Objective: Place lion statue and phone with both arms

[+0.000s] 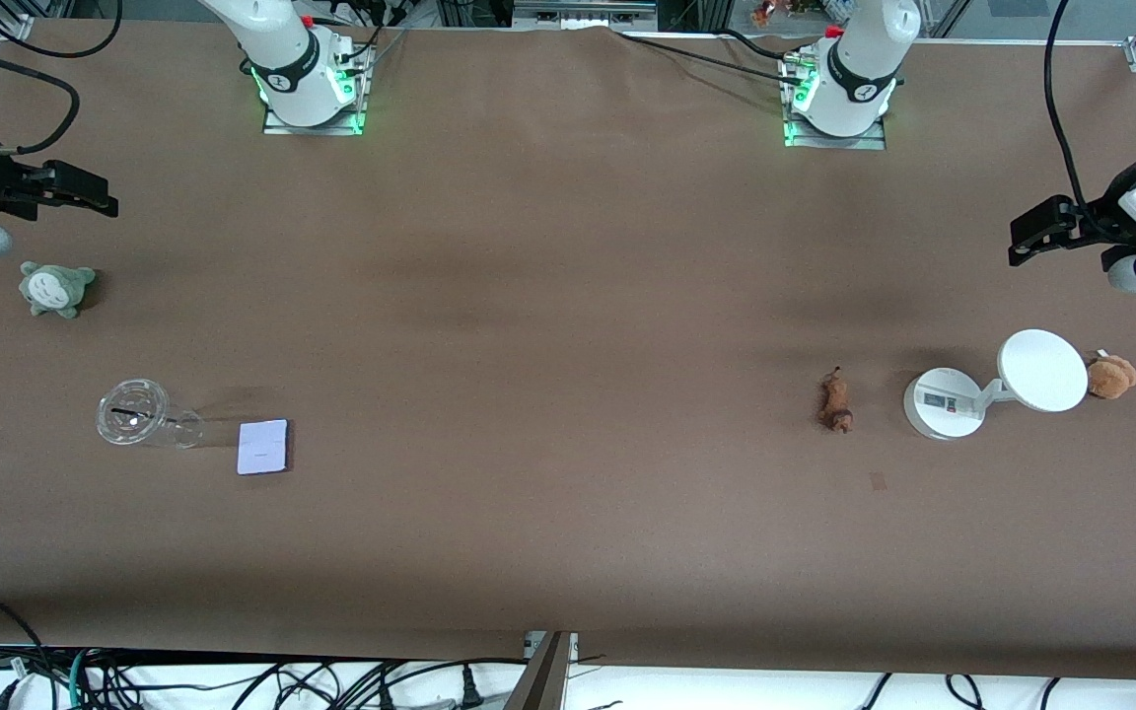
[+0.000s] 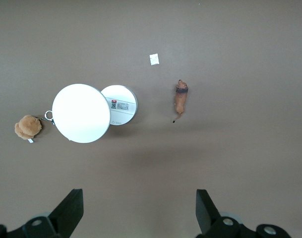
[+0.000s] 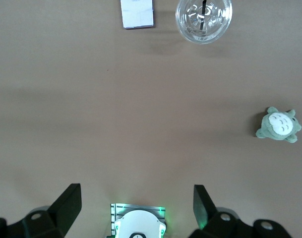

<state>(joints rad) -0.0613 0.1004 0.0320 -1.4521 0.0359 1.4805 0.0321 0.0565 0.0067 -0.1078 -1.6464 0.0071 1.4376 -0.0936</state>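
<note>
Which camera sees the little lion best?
The left wrist view: the lion statue lies in plain sight from above, its thin tail showing, beside the white stand. The front view shows it as a small brown shape. The right wrist view does not show it.

A matt brown cloth with faint creases covers the bench [image 1: 568,296]. The phone [image 1: 263,447] is smooth and pale with a slight sheen; beside it the cup [image 1: 134,412] is clear glossy plastic. The lion statue [image 1: 835,399] looks matt reddish-brown. Beside it the stand [image 1: 982,390] is smooth white plastic, and the plush toy [image 1: 1110,376] is fuzzy.
</note>
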